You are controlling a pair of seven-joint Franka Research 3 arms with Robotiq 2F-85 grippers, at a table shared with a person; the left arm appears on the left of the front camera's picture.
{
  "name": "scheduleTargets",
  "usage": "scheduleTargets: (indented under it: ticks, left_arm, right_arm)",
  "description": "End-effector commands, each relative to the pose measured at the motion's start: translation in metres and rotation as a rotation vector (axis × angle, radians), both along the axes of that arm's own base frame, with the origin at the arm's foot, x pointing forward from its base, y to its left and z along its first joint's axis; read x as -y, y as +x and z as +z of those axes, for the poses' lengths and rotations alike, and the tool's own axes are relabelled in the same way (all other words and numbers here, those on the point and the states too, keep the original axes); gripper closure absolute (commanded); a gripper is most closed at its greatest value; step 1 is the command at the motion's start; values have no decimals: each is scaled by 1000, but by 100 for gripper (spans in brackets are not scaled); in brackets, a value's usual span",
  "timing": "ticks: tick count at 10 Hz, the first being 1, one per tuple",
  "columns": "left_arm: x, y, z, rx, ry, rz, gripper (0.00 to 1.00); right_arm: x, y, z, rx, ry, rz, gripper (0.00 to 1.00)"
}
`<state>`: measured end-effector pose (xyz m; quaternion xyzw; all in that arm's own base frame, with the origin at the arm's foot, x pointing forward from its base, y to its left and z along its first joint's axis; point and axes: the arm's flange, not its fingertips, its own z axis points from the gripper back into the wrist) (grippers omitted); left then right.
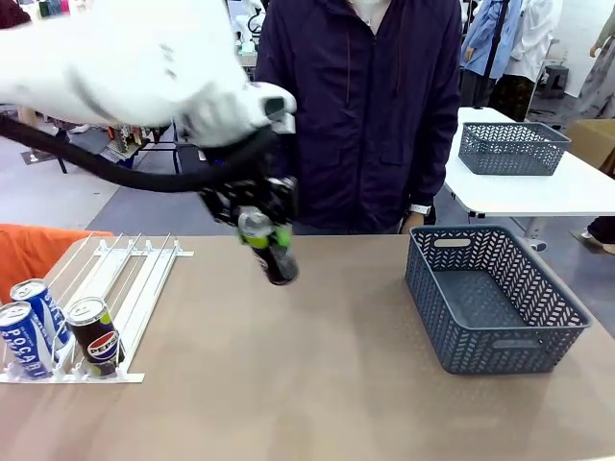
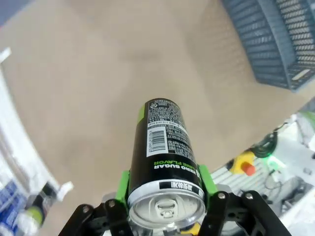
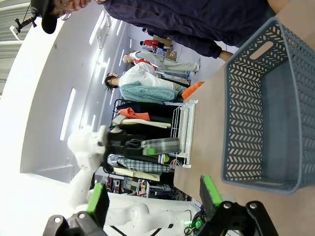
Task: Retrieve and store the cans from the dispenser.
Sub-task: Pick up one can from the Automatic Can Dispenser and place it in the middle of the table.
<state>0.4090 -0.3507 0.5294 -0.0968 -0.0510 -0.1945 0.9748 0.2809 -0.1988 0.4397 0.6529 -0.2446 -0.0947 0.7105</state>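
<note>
My left gripper (image 1: 261,229) hangs above the middle of the table, shut on a black-and-green can (image 1: 272,252) that tilts down to the right. In the left wrist view the green pads (image 2: 123,184) clamp that can (image 2: 165,147) near its silver top. The white railed dispenser (image 1: 130,279) lies at the table's left. At its front end stand two blue-and-white cans (image 1: 36,309) (image 1: 21,342) and a black Pepsi can (image 1: 94,336). My right gripper (image 3: 155,196) is open with nothing between its fingers, facing the basket (image 3: 261,108).
A dark grey lattice basket (image 1: 495,298) sits empty on the table's right side, also at the upper right of the left wrist view (image 2: 275,39). A person in a dark jacket (image 1: 365,106) stands at the far edge. Another basket (image 1: 509,149) rests on a white table behind.
</note>
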Motion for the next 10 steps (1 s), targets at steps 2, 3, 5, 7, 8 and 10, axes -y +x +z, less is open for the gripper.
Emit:
scheduleTargets:
  ticks: [2,3,5,7,8,10]
  left_arm:
    - [58,49,-54,-43,138,-86,100]
    - [64,51,-74,-44,160,-85,100]
    - [68,52,-105,-77,184,-103,100]
    - [68,52,-115,-106,218,-100,100]
    - [68,52,-117,-111,222,-95,100]
    - [69,52,-117,-116,223,-100,100]
  right_arm:
    - [1,-1,1,11,-6,8,0]
    - [1,-1,1,11,-6,8,0]
    - [1,-1,1,11,-6,8,0]
    - [1,-1,1,11,-6,8,0]
    - [1,-1,1,11,-6,8,0]
    - [1,-1,1,11,-6,8,0]
